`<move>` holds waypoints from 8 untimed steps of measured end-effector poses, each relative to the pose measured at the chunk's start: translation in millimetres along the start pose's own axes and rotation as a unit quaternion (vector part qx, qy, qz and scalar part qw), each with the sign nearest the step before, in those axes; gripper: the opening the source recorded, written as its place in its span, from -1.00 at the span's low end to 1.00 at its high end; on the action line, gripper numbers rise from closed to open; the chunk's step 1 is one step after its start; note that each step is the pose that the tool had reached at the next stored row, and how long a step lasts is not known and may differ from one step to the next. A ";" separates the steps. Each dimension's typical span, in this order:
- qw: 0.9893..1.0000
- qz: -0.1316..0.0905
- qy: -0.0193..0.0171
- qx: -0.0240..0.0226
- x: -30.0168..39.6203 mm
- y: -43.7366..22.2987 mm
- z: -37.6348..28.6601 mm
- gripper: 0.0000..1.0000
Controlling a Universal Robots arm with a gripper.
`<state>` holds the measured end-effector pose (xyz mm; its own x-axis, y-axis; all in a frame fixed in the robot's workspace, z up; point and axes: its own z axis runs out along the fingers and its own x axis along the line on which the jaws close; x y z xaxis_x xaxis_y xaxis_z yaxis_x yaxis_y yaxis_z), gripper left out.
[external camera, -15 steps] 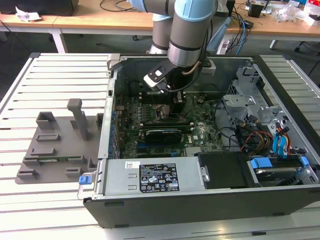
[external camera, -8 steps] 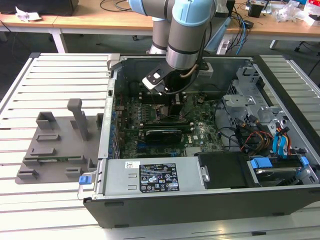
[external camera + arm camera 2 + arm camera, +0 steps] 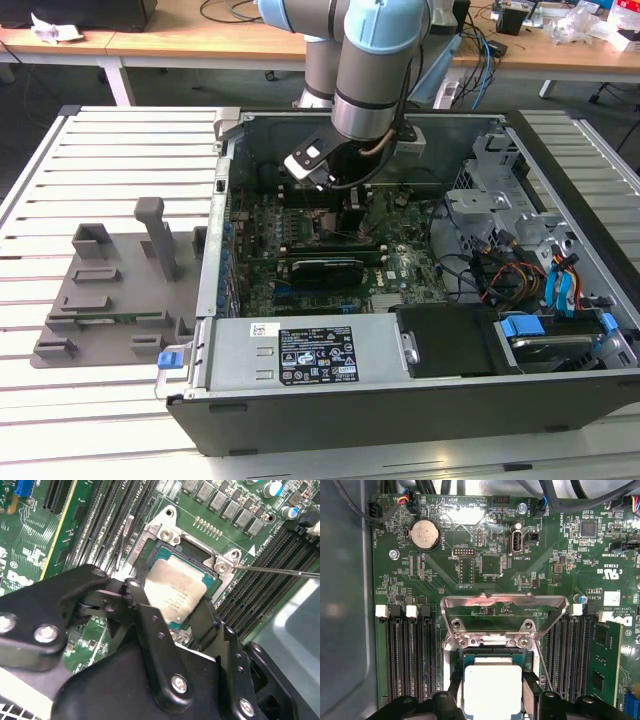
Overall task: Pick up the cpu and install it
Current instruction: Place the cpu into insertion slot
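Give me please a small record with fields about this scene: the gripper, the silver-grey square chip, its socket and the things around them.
gripper: black two-finger gripper, part open around opposite edges of the cpu
cpu: flat square silver-grey cpu, lying at the socket; cannot tell whether it is seated
socket: square black-framed socket on the green motherboard
load plate: silver metal load plate, swung open
case: open dark computer case, with the arm reaching inside
outside case: grey plastic fixture, on the exterior view's left
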<state>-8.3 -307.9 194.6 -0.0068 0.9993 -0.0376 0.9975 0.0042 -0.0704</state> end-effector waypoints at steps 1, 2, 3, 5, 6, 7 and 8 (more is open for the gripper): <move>1.000 0.000 -0.001 0.000 -0.1 -0.1 -0.2 0.24; 1.000 0.000 -0.001 0.001 -0.3 -0.2 -0.5 0.24; 1.000 0.000 -0.001 0.001 -0.4 -0.2 -0.5 0.24; 1.000 0.000 -0.001 0.001 -2.3 -0.2 -0.2 0.24; 1.000 0.000 -0.001 0.001 -2.7 -0.3 -0.3 0.24; 1.000 0.000 -0.001 0.001 -3.2 -0.4 -0.4 0.24; 1.000 0.000 -0.001 0.001 -3.3 -0.3 -0.4 0.24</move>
<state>-8.6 -311.1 195.2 -0.0068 0.9992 -0.0397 0.9974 0.0039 -0.0715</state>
